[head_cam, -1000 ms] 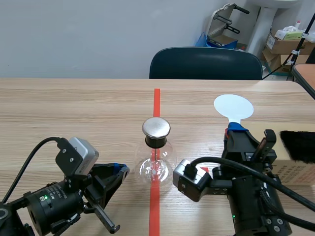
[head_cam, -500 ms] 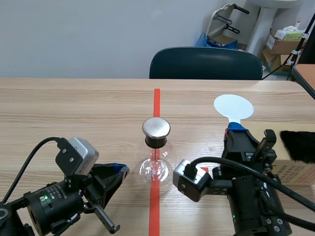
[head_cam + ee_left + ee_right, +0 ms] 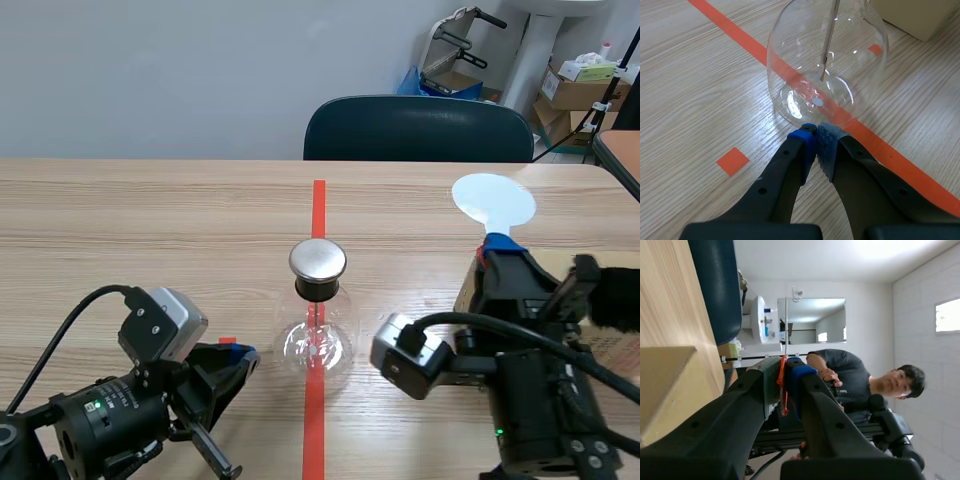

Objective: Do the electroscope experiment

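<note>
Scene view: box [image 3: 618, 348] beside right gripper [image 3: 503, 250] holding white paddle [image 3: 493, 200]; chair [image 3: 418, 130] beyond.

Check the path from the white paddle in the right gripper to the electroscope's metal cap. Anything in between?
Nothing visible. The paddle, clamped in the right gripper, has only bare table between it and the metal cap. The left gripper sits shut, low at the opposite side of the flask.

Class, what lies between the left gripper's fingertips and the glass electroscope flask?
Nothing. In the left wrist view, only a thin strip of bare table separates the shut left gripper from the flask.
</note>
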Motion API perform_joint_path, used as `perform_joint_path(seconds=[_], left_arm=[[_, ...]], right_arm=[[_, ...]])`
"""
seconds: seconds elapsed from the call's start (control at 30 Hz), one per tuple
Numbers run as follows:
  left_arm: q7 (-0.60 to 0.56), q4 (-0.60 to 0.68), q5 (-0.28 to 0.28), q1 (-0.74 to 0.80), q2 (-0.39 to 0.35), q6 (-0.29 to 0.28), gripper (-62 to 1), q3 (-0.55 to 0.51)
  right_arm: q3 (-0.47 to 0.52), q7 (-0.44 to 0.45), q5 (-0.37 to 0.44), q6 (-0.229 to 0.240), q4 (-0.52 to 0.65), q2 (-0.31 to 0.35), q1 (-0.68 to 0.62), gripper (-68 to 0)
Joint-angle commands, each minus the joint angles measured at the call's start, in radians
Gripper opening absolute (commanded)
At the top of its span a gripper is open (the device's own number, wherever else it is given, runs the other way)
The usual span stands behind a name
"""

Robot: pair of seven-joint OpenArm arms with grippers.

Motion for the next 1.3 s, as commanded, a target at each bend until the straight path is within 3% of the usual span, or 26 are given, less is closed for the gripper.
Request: perform_joint_path(seconds=[0.0, 0.1, 0.23, 0.4, 0.63, 0.77, 1.0, 1.27], left_arm=[[-0.016, 0.019, 0.006, 0.000, 0.002, -0.005, -57.5, -0.002], [-0.018, 0.019, 0.013, 0.000, 0.002, -0.005, -57.5, -0.002], [-0.020, 0.019, 0.029, -0.001, 0.002, -0.006, -56.2, -0.002], [-0.048, 0.019, 0.092, 0.000, 0.002, -0.009, -46.0, -0.003], [-0.045, 0.038, 0.113, 0.003, -0.027, -0.006, -32.2, -0.004], [-0.073, 0.092, 0.092, 0.034, -0.088, -0.009, -28.0, -0.004], [-0.124, 0.240, 0.015, 0.133, -0.212, -0.009, -27.6, -0.004], [-0.243, 0.355, -0.093, 0.268, -0.365, -0.008, -26.1, -0.004]], right_arm=[[0.065, 0.041, -0.001, -0.058, 0.063, 0.000, -0.043, -66.4], [0.176, 0.164, -0.001, -0.058, 0.120, -0.005, -0.110, -66.4], [0.327, 0.365, 0.156, -0.058, 0.153, -0.015, -0.168, -65.7], [0.505, 0.605, 0.355, -0.058, 0.148, -0.019, -0.193, -65.7], [0.691, 0.834, 0.497, -0.058, 0.076, -0.020, -0.200, -65.7], [0.767, 0.944, 0.503, -0.058, -0.025, -0.053, -0.175, -65.7], [0.885, 1.095, 0.440, -0.058, -0.177, -0.142, -0.104, -65.7], [0.898, 1.109, 0.367, -0.058, -0.260, -0.161, -0.100, -65.7]])
